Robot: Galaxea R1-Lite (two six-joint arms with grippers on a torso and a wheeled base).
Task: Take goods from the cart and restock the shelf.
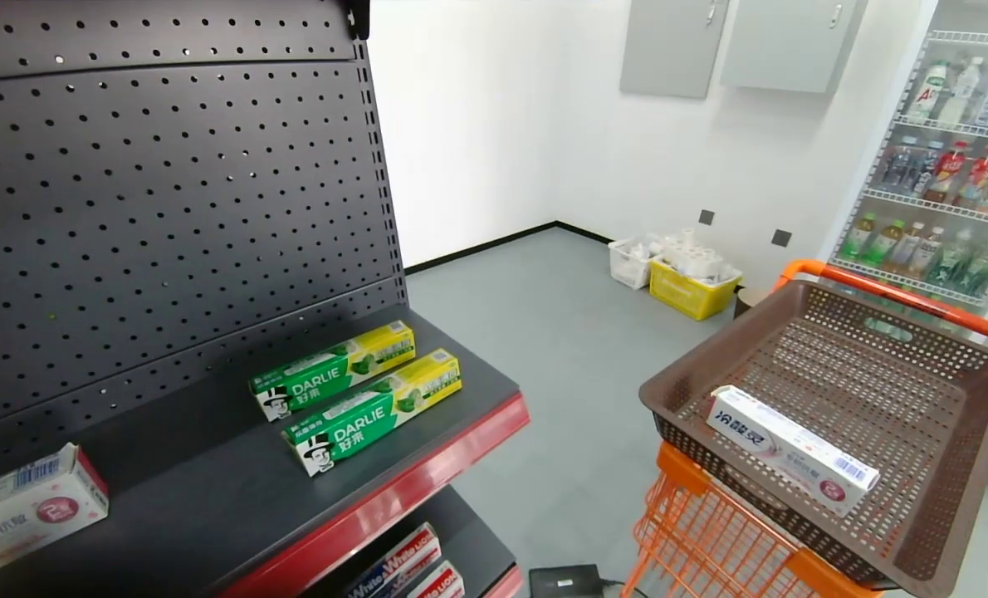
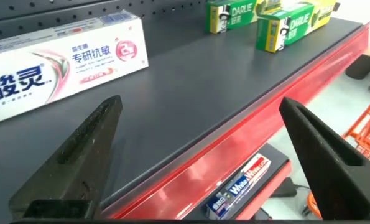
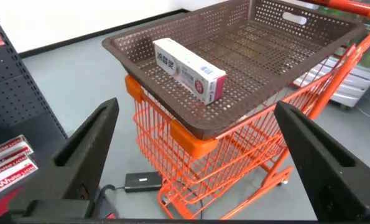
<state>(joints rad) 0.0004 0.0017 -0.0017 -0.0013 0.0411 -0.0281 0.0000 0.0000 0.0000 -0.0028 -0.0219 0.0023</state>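
Fetching the next item from the cart (image 1: 693, 531) looks to be the step in hand, since one white toothpaste box (image 1: 793, 448) waits in the brown basket (image 1: 959, 498) on top of the cart, while neither arm carries anything. The right gripper (image 3: 197, 109) hangs with its fingers spread wide and empty, out over the floor between shelf (image 1: 212, 482) and cart, short of the basket. The box lies ahead of it and lower, along the basket's near edge, toward the corner on the shelf side. The next move probably calls for bringing this gripper over that edge, turning it to span the box's narrow width, lowering and closing. The left gripper (image 2: 200, 104) is also wide open and empty, above the shelf's front edge. On the shelf two green toothpaste boxes (image 1: 334, 370) lie side by side near its right end, and a white and pink box (image 1: 29, 507) sits toward its left end, with bare board between for the newcomer.
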